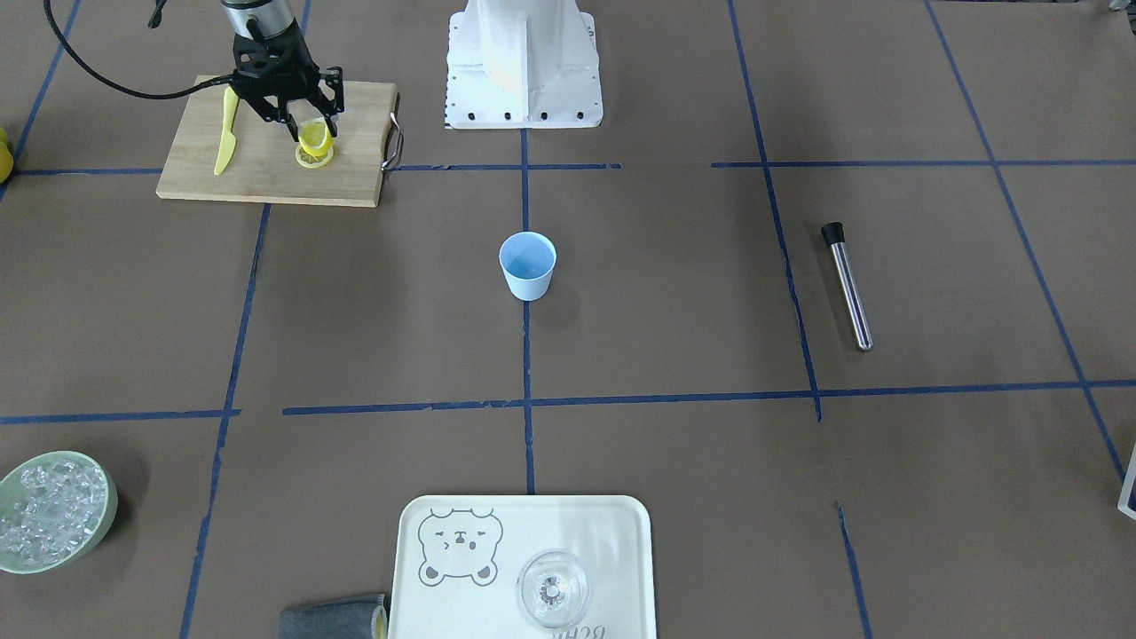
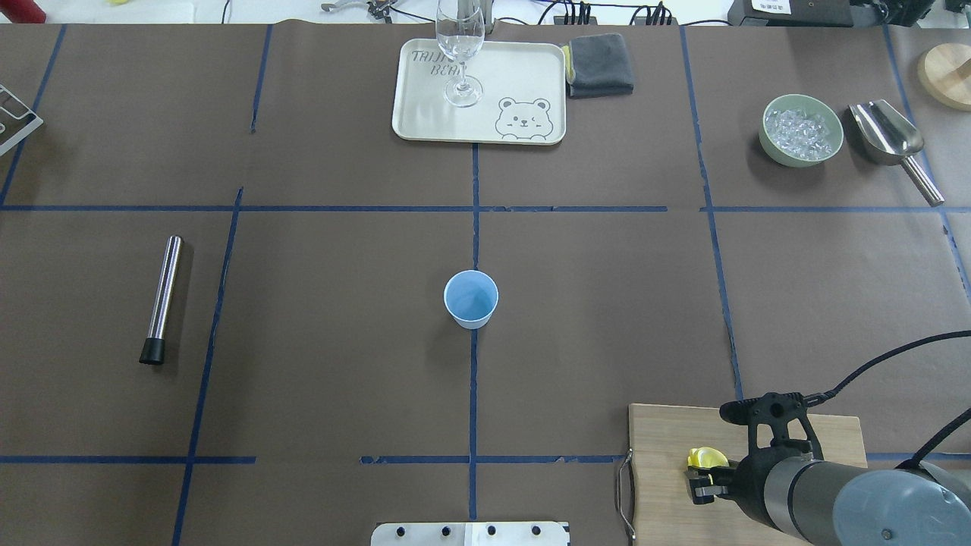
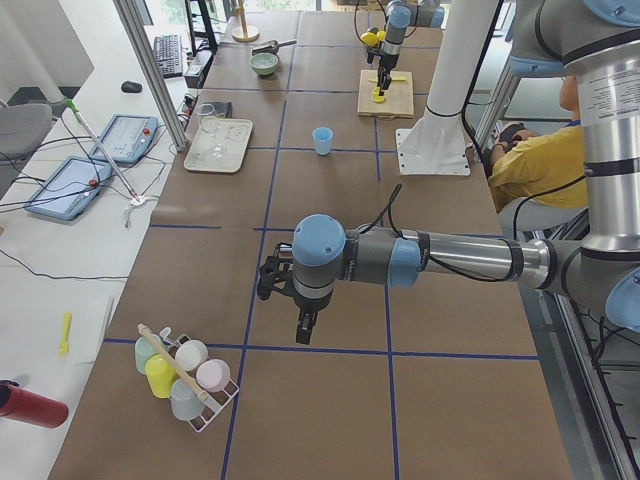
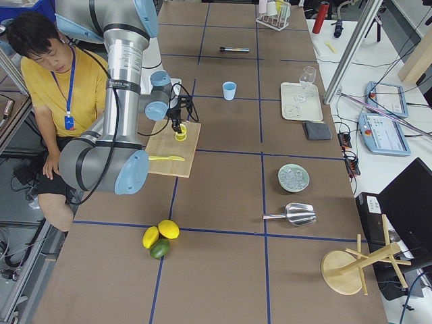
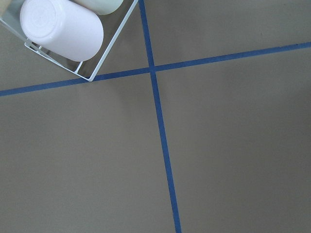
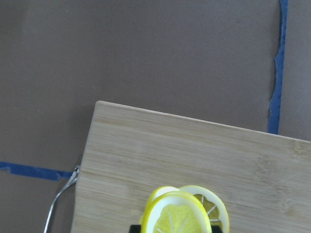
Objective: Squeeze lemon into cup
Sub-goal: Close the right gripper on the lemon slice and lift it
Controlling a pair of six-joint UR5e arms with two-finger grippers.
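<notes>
The lemon [image 1: 317,140] is a yellow cut piece just above the wooden cutting board [image 1: 266,182], with my right gripper [image 1: 311,130] closing on it. The right wrist view shows its pale cut face [image 6: 176,219] with a loose lemon slice [image 6: 210,204] lying behind it on the board. The light-blue cup [image 1: 527,264] stands upright at the table's middle [image 2: 470,299], far from the board. My left gripper [image 3: 304,324] hangs over bare table near a cup rack, seen only from the side. It is open.
A yellow toy knife [image 1: 226,133] lies on the board. A steel tube [image 1: 848,284], a bowl of ice [image 1: 53,510], a scoop [image 2: 887,133] and a tray [image 1: 612,532] with a clear glass [image 1: 552,587] sit around the table. A seated person [image 4: 57,81] is beside the robot.
</notes>
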